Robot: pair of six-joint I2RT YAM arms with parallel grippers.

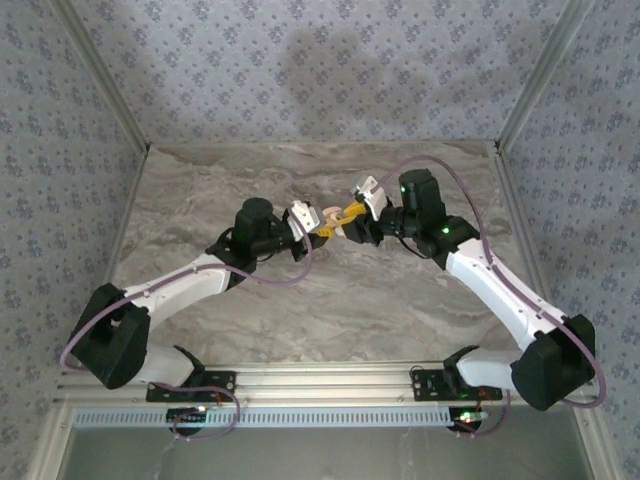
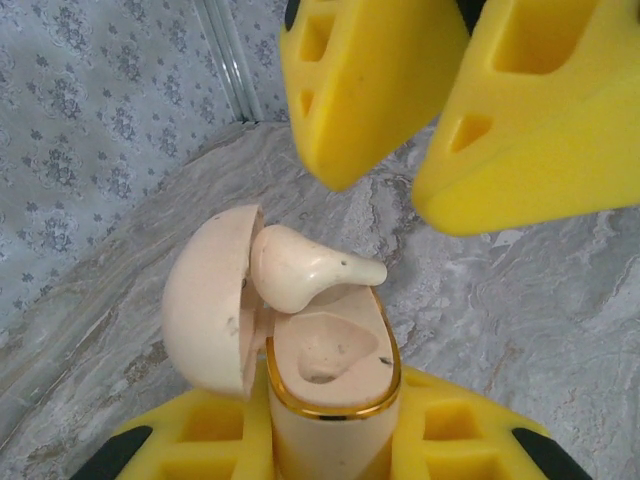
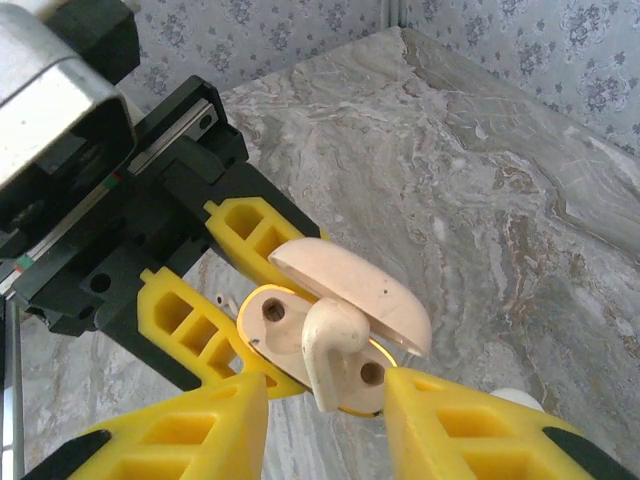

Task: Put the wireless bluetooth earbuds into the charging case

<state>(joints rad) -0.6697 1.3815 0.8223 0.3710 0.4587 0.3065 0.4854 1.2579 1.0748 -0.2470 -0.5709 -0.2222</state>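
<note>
The case (image 2: pixel 330 375) is held up off the table (image 2: pixel 560 300). The left gripper (image 2: pixel 332 450) is clamped on its lower body, and the lid (image 2: pixel 205 300) is swung open to one side. One earbud (image 2: pixel 305 270) lies across the open top, with its bulb near the hinge and its stem jutting over the gold rim. It looks unseated, since the well under it shows bare.

Both pieces are light, hard, glossy plastic, so I judge them slippery. The bud is small and rounded; a hard pinch could squirt it out, and a sideways nudge could flick it off the rim. The safer hold is across the bulb, or a gentle press down on the bulb to settle it. The hinge is likely the case's weak point, so a grip on the body, clear of the lid, suits it.

The right gripper (image 3: pixel 325 400) is partly open with one finger on each side of the bud. It appears to touch neither the bud nor the case.

From above, both arms reach from their bases to the middle of the table, elbows out and wrists turned to face each other, the grippers nearly tip to tip.

A small white shape (image 3: pixel 515 398) lies on the table past the right finger. It may be the other earbud, but too little shows to tell.
</note>
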